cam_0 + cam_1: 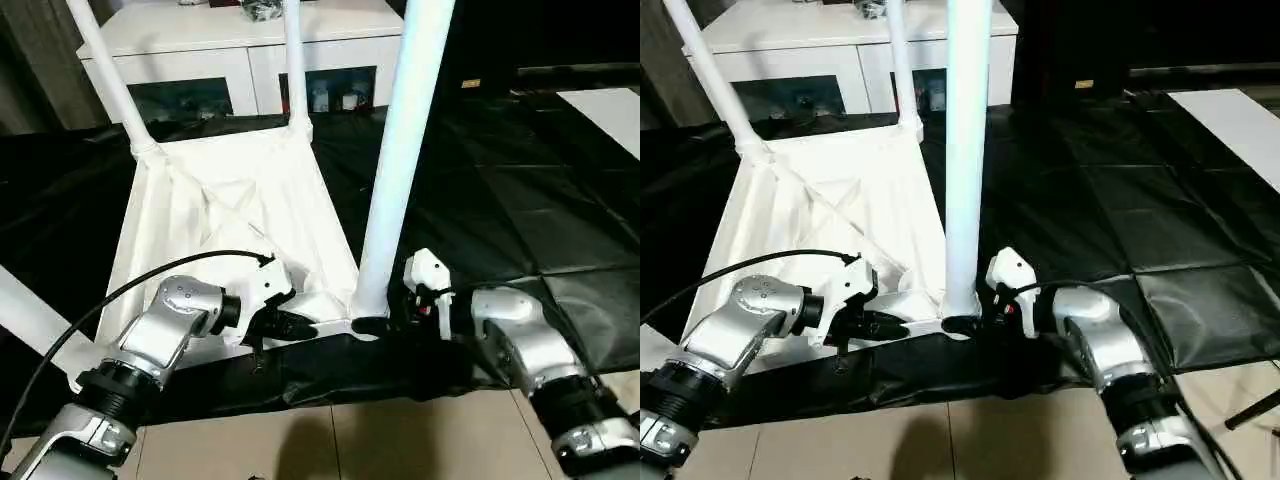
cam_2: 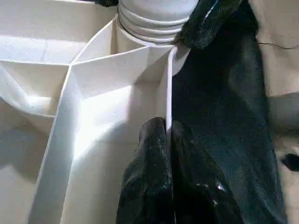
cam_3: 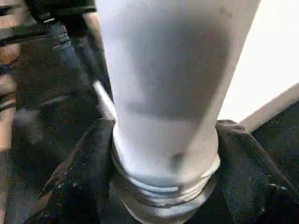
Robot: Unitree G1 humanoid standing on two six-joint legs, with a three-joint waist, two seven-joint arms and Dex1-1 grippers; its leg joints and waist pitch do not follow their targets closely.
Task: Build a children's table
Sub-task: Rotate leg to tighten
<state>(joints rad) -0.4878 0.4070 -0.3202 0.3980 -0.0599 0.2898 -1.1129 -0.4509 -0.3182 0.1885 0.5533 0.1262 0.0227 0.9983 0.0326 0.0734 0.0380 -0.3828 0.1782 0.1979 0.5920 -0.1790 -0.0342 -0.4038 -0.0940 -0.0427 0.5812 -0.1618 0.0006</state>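
Note:
The children's table lies upside down on a black mat, its ribbed top [image 1: 230, 210] facing up. Three legs [image 1: 110, 75] [image 1: 295, 60] [image 1: 30, 320] stand in their corners. A fourth leg [image 1: 405, 150] stands upright in the near right corner, its threaded base [image 3: 163, 186] at the socket. My right gripper [image 1: 385, 320] is closed round that base, one black finger [image 3: 88, 163] on each side of it. My left gripper [image 2: 167, 125] is shut on the thin near rim [image 2: 169, 84] of the top, close to the same corner.
A white cabinet [image 1: 240, 40] with glass doors stands behind the table. The black mat [image 1: 500, 180] spreads to the right and back. Beige floor tiles [image 1: 350, 440] show in front of my arms. A cable [image 1: 120, 290] loops over my left forearm.

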